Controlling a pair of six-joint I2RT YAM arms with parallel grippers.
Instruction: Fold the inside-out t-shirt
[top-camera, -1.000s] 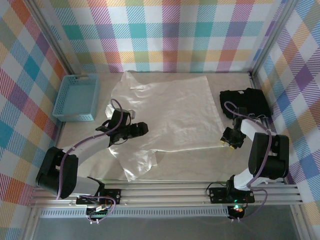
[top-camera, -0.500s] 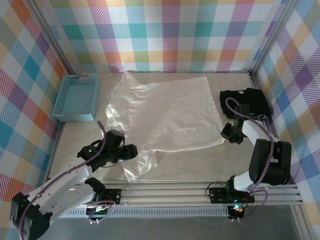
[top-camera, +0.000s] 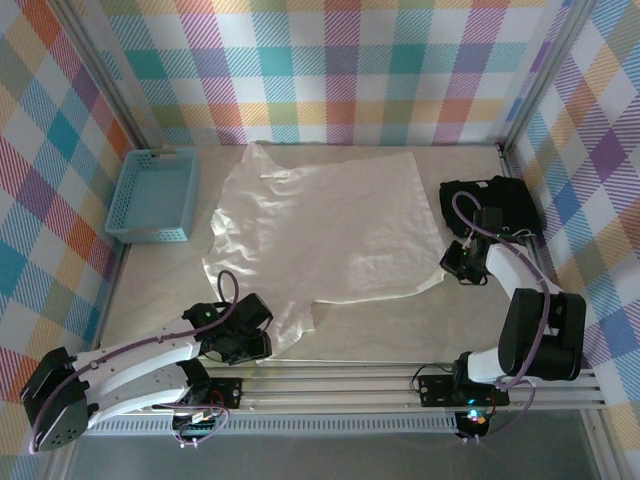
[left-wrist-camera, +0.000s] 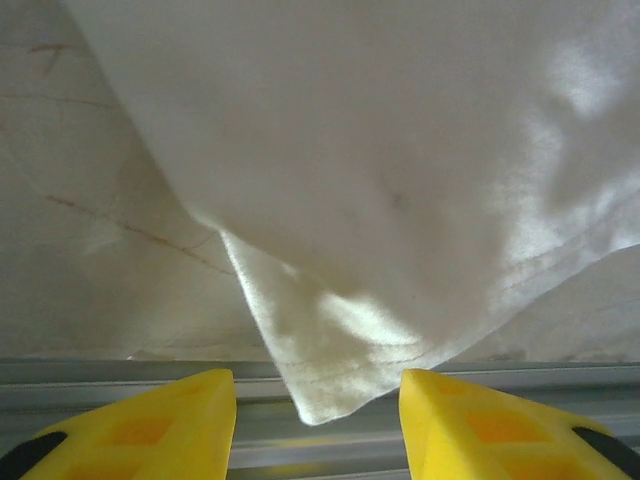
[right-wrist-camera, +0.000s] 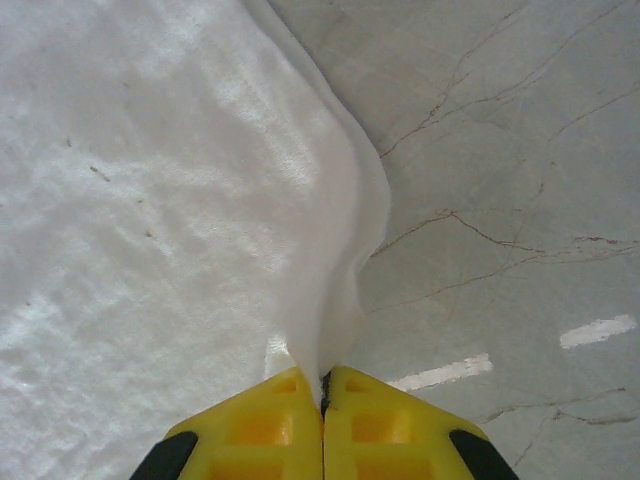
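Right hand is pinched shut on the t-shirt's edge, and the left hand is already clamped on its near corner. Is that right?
Not quite. The left hand is open, not clamped: in the left wrist view its yellow fingers stand apart with the t-shirt corner lying loose between them. The right hand is pinched shut on the edge.

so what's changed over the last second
The left gripper swung back toward the near edge and now straddles the near corner of the t-shirt, jaws open. The right gripper shut on the shirt's right edge. The shirt has shifted a little; the basket and black garment look unmoved.
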